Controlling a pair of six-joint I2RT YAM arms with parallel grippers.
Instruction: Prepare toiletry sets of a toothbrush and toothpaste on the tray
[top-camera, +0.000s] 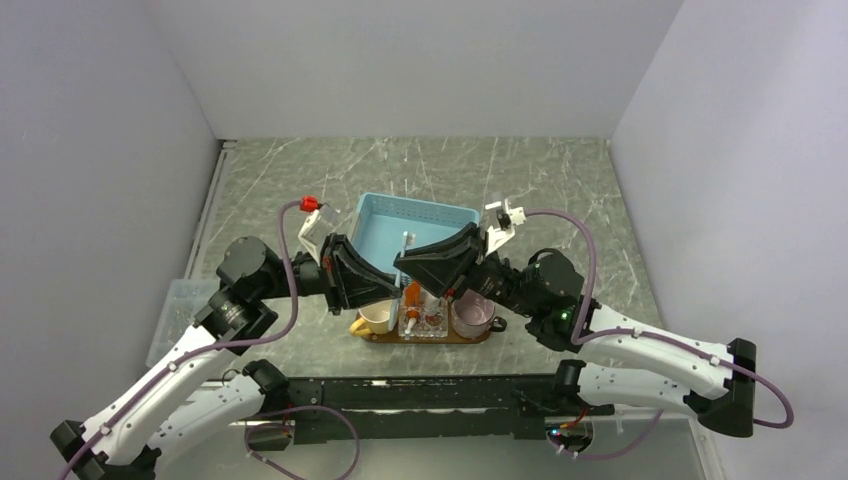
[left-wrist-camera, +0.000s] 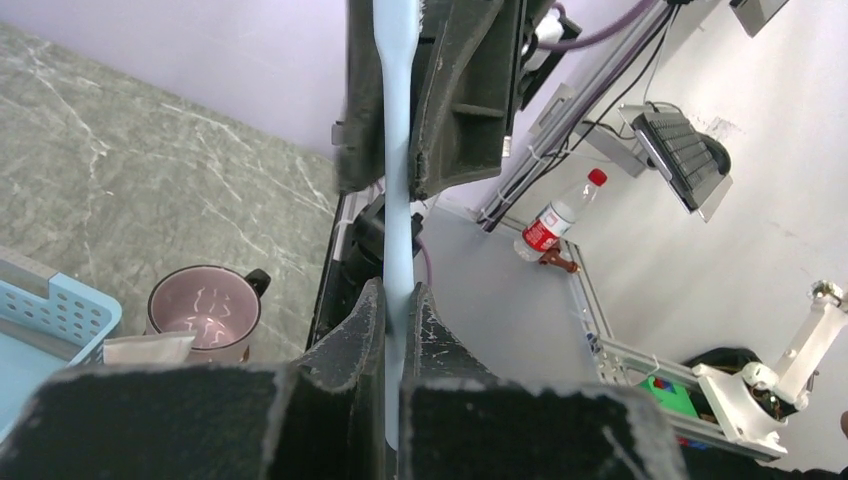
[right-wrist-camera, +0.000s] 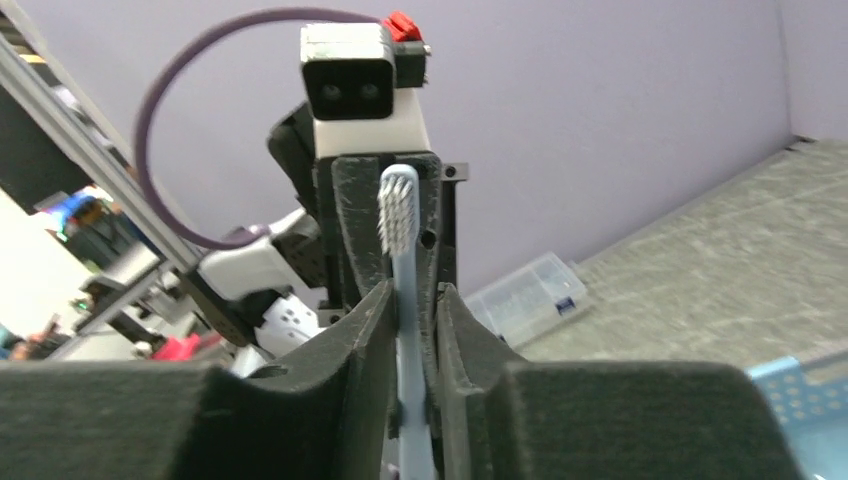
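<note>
Left hand (left-wrist-camera: 396, 300) pinches blue toothbrush (left-wrist-camera: 400, 100) passing through right hand (right-wrist-camera: 412, 298)

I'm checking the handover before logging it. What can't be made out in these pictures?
- Right wrist view: whether the right gripper pinches the toothbrush or only brackets it is unclear.
- Left wrist view: the left gripper, shut on the toothbrush, hides its lower end.
- Top view: the wooden tray's back edge is partly hidden under both grippers; what lies beside the orange tube is too small to tell.
</note>
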